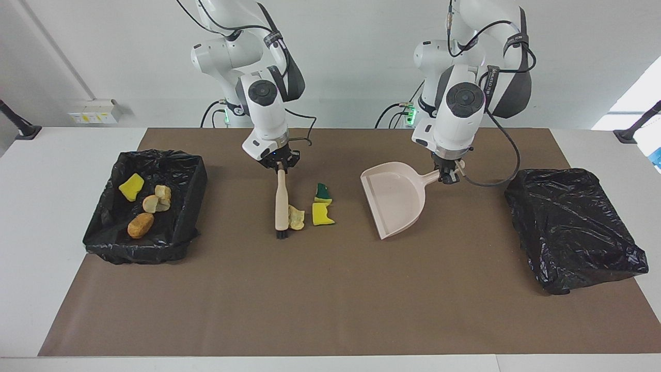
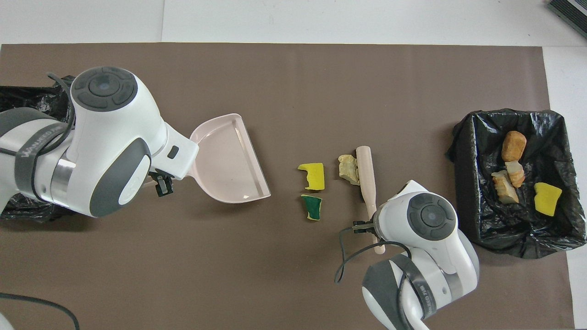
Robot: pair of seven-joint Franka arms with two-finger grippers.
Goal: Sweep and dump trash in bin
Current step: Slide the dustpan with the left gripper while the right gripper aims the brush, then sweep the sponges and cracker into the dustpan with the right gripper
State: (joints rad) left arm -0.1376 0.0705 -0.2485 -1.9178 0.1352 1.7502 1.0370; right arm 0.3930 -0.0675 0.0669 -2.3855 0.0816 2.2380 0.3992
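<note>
My right gripper [image 1: 279, 164] is shut on the handle of a pale wooden brush [image 1: 281, 204], whose dark bristles rest on the mat. A pale beige lump [image 1: 296, 217] lies against the brush on the dustpan's side. A yellow sponge chunk [image 1: 322, 214] and a green-backed chunk [image 1: 323, 191] lie between the brush and the dustpan. My left gripper [image 1: 448, 174] is shut on the handle of the pink-beige dustpan [image 1: 395, 201], whose open mouth faces the scraps. In the overhead view the brush [image 2: 366, 174], lump [image 2: 347, 167], yellow chunk [image 2: 314, 176], green chunk [image 2: 312, 207] and dustpan [image 2: 229, 160] all show.
A black-lined bin [image 1: 193, 175] at the right arm's end holds a yellow sponge chunk [image 1: 131, 186], beige lumps [image 1: 157, 199] and an orange-brown lump [image 1: 140, 225]. A second black-bagged bin [image 1: 573, 227] stands at the left arm's end. A brown mat [image 1: 330, 299] covers the table.
</note>
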